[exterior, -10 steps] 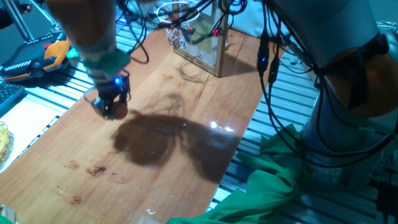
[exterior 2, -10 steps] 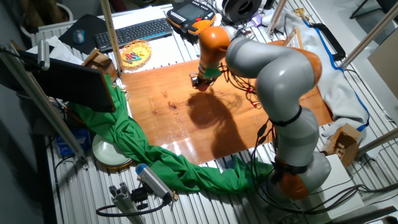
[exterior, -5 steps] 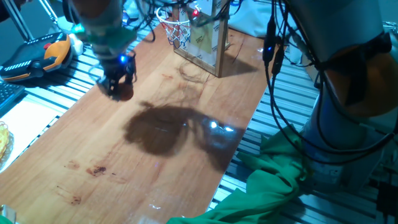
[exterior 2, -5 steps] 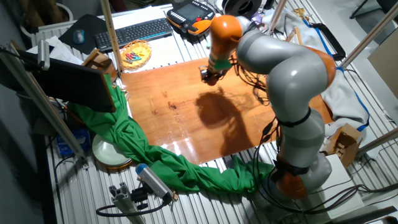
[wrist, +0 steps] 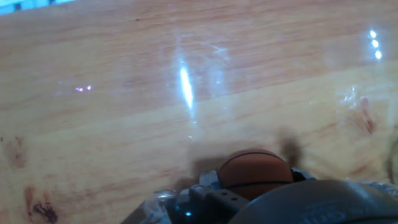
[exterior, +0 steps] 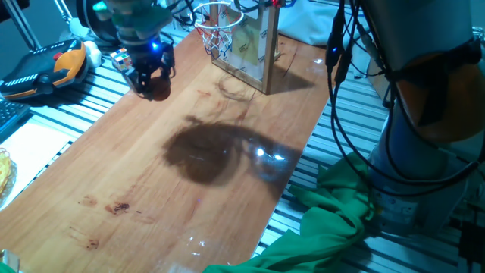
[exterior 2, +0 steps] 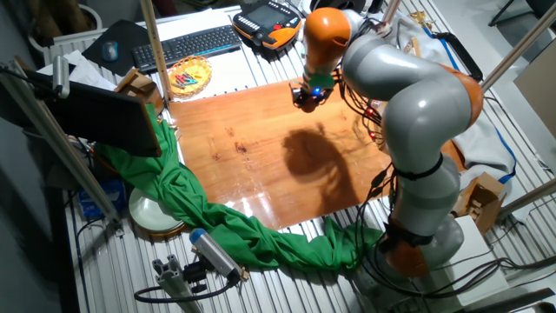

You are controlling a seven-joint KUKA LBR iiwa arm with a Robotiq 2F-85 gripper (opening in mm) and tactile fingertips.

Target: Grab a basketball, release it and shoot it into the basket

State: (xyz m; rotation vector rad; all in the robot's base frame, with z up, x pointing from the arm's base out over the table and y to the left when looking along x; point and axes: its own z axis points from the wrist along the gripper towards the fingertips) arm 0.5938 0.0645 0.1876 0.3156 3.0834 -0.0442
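Hand view shows the basketball [wrist: 255,173] closest of all, low in the frame: an orange ball with a thin dark seam, seated against the dark gripper [wrist: 249,193] hardware and held above the wooden table [wrist: 124,124]. Only the upper half of the ball shows; the fingers themselves are cut off by the bottom edge, so their spacing cannot be read here.

In one fixed view the gripper [exterior: 154,82] hangs from the arm's wrist, pointing down above the far left part of the table [exterior: 189,189], a blue light glowing on its body. A dark rounded shape sits between the fingertips; the jaws look closed around the basketball [exterior: 157,91], though its colour is hard to make out in shadow. The ball is off the table surface. Just behind the gripper lies a small multicoloured cube [exterior: 121,59], partly hidden, and further left an orange-and-black pendant [exterior: 53,68]. Beyond and to the right stands the basket [exterior: 215,30], its white rim and white net fixed to an upright backboard [exterior: 250,49]; the top of the board is cut off by the frame.

The other fixed view shows the arm [exterior 2: 408,113] arching up from its base and bending over the table, wrist turned down; the ball there is too small to tell.
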